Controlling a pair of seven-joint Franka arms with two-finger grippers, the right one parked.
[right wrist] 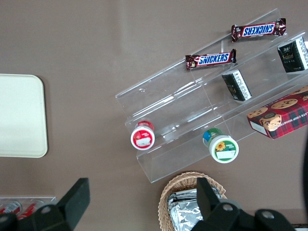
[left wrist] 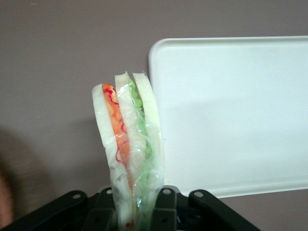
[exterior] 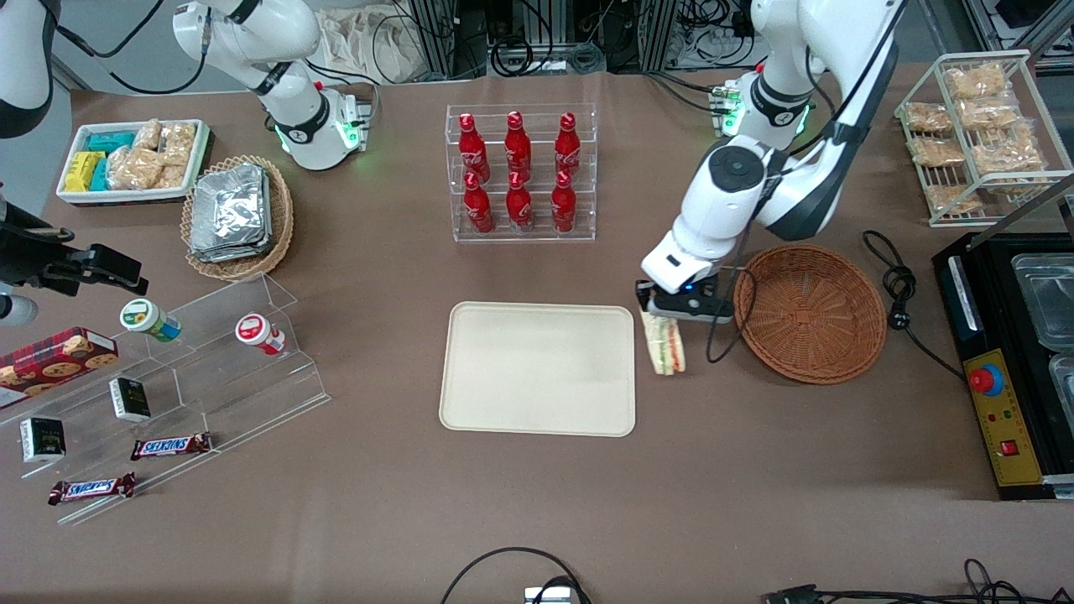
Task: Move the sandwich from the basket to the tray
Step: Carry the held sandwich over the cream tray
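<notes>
sandwich (exterior: pixel 667 344) wrapped in clear film, held upright in the air between tray (exterior: pixel 538 369) and basket (exterior: pixel 810 312), just beside the tray's edge toward the working arm's end, not over it; gripper (exterior: pixel 663 312) right above it, jaws clamped on the sandwich top; wrist view shows fingers (left wrist: pixel 165 208) pinching the bread, tray corner alongside; basket sits apart from the sandwich

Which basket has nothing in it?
The reddish-brown basket beside the gripper, which is shut on the sandwich. The lighter tan basket, toward the parked arm's end, holds silver foil packets.
</notes>
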